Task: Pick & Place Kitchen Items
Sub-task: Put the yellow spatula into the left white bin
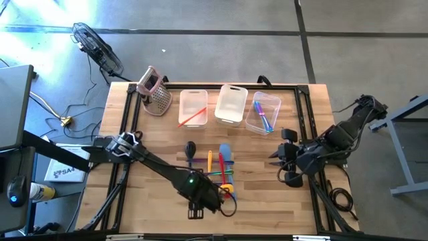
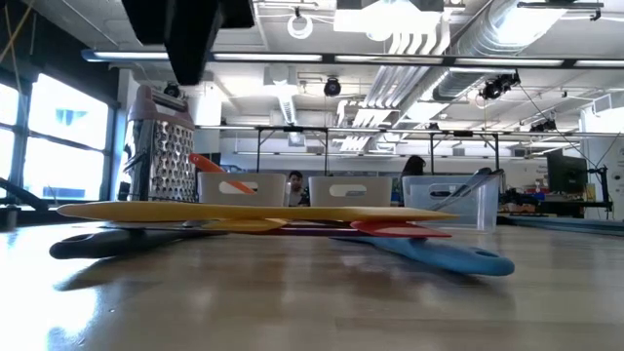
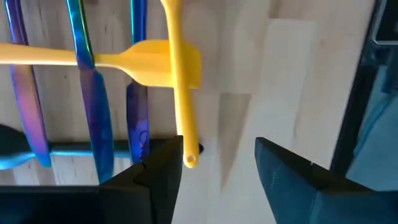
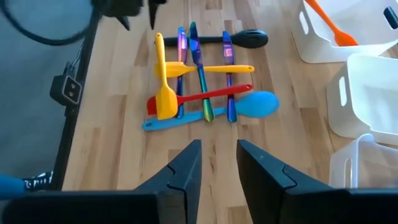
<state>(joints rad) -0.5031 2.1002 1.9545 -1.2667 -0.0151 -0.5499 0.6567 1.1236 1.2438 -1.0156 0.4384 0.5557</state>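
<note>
Several slim utensils lie crossed in a pile (image 1: 221, 171) mid-table: two yellow spatulas (image 4: 165, 102), a red one (image 4: 205, 94), a blue spoon (image 4: 258, 104), a dark spoon (image 4: 249, 39) and shiny blue-purple cutlery (image 3: 87, 93). My left gripper (image 3: 219, 146) points down, open, over the pile's near end. The free end of one yellow spatula's handle (image 3: 189, 160) lies well below one finger (image 3: 168, 155). My right gripper (image 4: 219, 152) hovers at the table's right, open by a narrow gap with nothing in it. My left gripper comes from above with one finger (image 3: 168, 155) well above the free end of the yellow spatula's handle (image 3: 188, 155), which lies on top of the other utensils. The finger does not touch it.
Three clear bins stand along the far edge: the left one (image 1: 192, 107) holds an orange spatula, the middle one (image 1: 231, 104) shows nothing inside, the right one (image 1: 263, 112) holds blue and purple utensils. A metal grater (image 1: 155, 90) stands at the far left.
</note>
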